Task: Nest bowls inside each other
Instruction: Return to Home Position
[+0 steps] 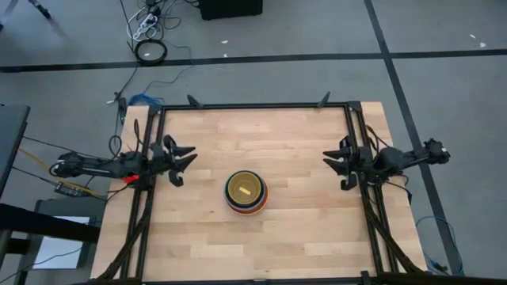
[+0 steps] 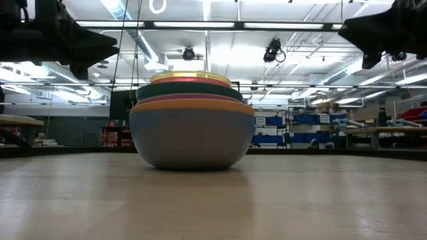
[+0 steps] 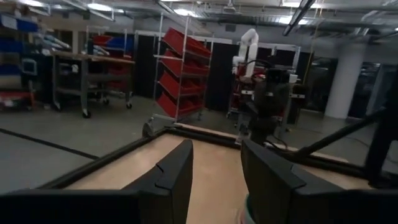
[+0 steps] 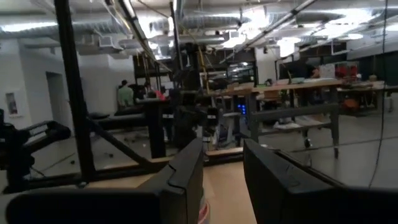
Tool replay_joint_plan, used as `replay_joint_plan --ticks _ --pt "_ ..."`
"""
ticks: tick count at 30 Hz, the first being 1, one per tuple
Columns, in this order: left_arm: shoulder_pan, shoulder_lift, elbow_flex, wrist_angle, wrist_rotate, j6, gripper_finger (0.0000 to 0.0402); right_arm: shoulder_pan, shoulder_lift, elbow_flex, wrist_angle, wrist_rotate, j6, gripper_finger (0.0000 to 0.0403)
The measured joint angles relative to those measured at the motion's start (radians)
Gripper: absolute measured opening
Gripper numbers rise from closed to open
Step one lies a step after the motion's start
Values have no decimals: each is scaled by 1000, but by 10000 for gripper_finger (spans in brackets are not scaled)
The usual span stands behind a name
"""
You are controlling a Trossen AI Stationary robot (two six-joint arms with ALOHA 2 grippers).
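The bowls (image 1: 246,191) stand nested in one stack at the middle of the table, the outermost resting on its base on the wood. In the low view the stack (image 2: 191,127) shows a grey-blue outer bowl with orange, pink, teal, red and yellow rims above it. From above, the innermost bowl is yellow. My left gripper (image 1: 190,155) hangs open at the table's left edge, pointing toward the stack with nothing between its fingers (image 3: 177,177). My right gripper (image 1: 331,158) hangs open at the right edge, likewise pointing inward, its fingers (image 4: 186,180) bare.
A black frame (image 1: 253,105) runs along the table's far edge and down both sides by the arm bases. Bare wood lies between each gripper and the stack. Cables (image 1: 150,32) lie on the floor beyond the far edge.
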Motion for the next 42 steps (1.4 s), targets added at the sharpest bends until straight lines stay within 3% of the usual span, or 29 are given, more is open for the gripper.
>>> replay_joint_plan --ticks 8,17,24,27,42 --pt "10 0 0 9 -57 67 145 -151 13 0 -26 -18 -39 102" --pt "57 0 0 -46 -103 138 145 -341 13 0 -209 -255 -33 104" --pt "58 8 0 -254 22 28 145 -376 37 -1 -311 -419 -75 102" --pt "58 28 1 -260 75 30 145 -379 50 -1 -312 -422 -76 103" --pt "58 30 1 -251 74 30 145 -379 60 -1 -311 -421 -25 105"
